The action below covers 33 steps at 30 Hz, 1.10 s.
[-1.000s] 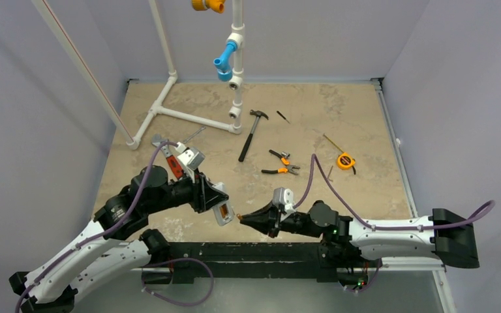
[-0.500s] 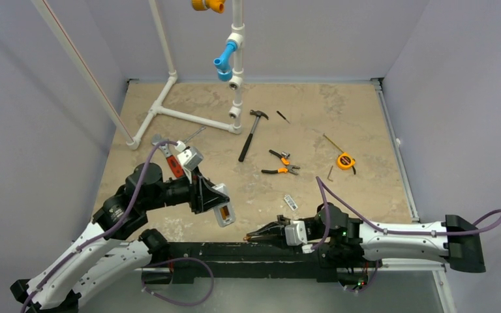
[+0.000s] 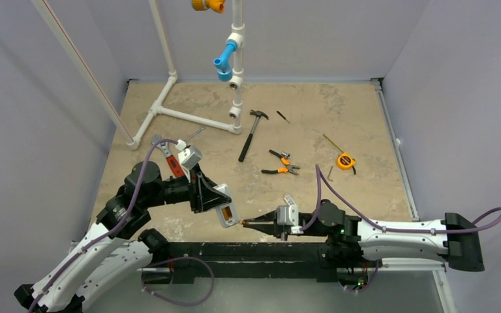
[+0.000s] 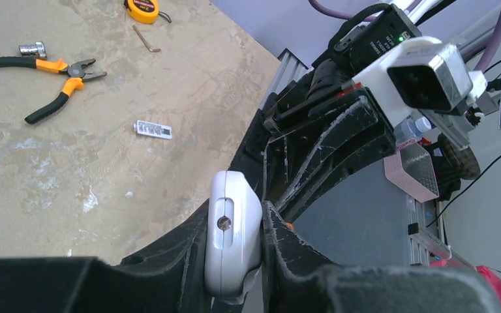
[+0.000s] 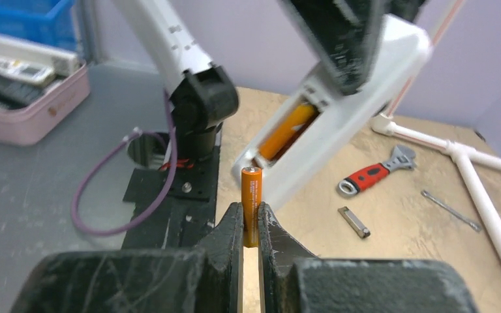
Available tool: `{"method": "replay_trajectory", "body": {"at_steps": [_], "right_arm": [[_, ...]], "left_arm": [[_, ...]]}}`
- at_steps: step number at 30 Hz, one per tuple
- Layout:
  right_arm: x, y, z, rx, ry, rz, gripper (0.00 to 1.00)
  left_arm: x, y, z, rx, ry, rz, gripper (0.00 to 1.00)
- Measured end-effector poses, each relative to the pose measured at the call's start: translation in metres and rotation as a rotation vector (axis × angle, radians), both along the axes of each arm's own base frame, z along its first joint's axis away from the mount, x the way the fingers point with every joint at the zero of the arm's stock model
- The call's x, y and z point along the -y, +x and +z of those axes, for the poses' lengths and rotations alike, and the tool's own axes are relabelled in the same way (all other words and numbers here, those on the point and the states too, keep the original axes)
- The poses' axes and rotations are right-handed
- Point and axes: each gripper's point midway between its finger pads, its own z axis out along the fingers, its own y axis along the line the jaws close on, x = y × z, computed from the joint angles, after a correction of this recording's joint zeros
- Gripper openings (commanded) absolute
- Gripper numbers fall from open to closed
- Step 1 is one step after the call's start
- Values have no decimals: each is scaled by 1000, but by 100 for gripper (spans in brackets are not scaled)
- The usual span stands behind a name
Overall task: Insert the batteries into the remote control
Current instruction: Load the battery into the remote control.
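place: robotics lab cell | cues: plain booth walls (image 3: 456, 59), PVC pipe frame (image 3: 189, 116), hammer (image 3: 250, 135), pliers (image 3: 280, 171), tape measure (image 3: 346, 161)

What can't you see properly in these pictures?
- Left wrist: most of the remote, squeezed inside the left hand.
- Right wrist: the battery's bottom end, pinched in the right hand; part of the remote, behind the blurred left hand.
- Top: the held battery, too small.
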Motion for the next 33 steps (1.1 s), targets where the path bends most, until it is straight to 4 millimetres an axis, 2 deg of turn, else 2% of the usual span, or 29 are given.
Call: {"method": "replay_trajectory", "body": {"at_steps": [7,16,19,24,30,33], "right_arm": [[-7,24,33,-246,77,-148,0],[4,57,39,-556,148,-371,0],[5,70,52,-606,151,-453,0],[16,91,74,-626,189,-593,0],[35,112,71,-611,160,-767,0],[40,118,70,-584,139,-820,0]], "left_arm": [[-5,-1,9,21,-31,32,0],[-2,4,3,-30,-35,54,0],[1,10,-2,-69,-22,67,0],[3,33,-14,-159,5,120,0],[11,80,-17,-269,-26,166,0],[13,89,-24,-322,-27,169,0]]}}
